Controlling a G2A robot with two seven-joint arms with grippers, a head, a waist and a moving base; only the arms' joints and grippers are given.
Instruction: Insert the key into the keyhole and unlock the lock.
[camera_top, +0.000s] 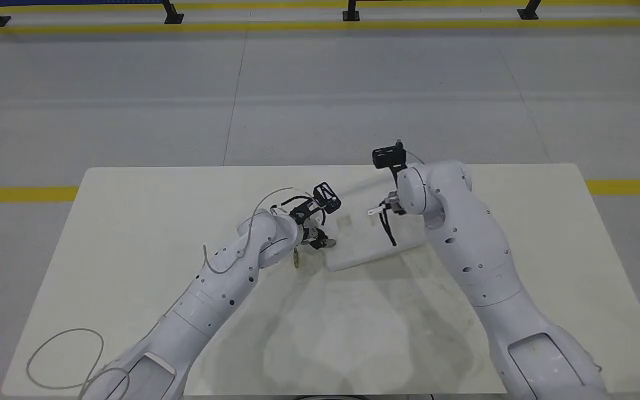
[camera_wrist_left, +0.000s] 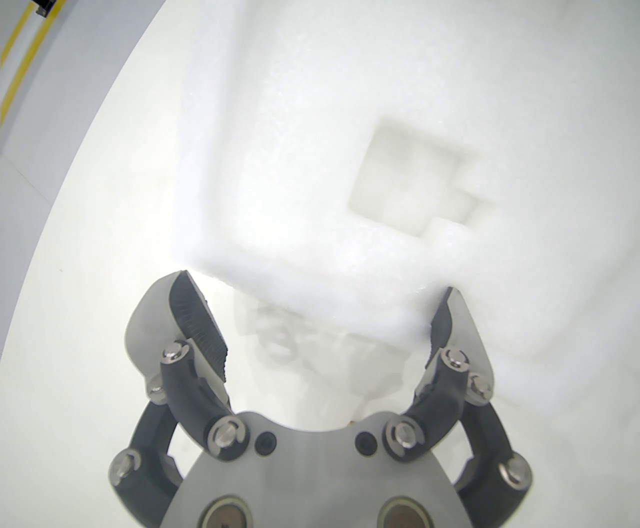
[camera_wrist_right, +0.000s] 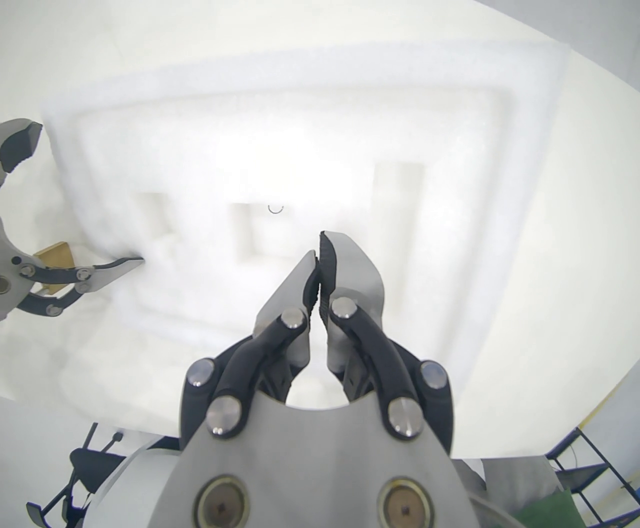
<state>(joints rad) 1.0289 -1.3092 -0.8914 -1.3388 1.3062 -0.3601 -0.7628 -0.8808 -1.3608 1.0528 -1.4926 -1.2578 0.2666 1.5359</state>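
left pincer (camera_wrist_left: 315, 282) spread wide by the brass lock (camera_wrist_right: 54, 252), right pincer (camera_wrist_right: 320, 245) closed, perhaps empty.

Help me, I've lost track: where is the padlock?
In the right wrist view, the brass padlock lies beside the foam block, at its edge, close by the open left tool.

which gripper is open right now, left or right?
The left gripper: its fingers stand wide apart at the edge of the foam block. The right gripper has its fingertips pressed together over the foam.
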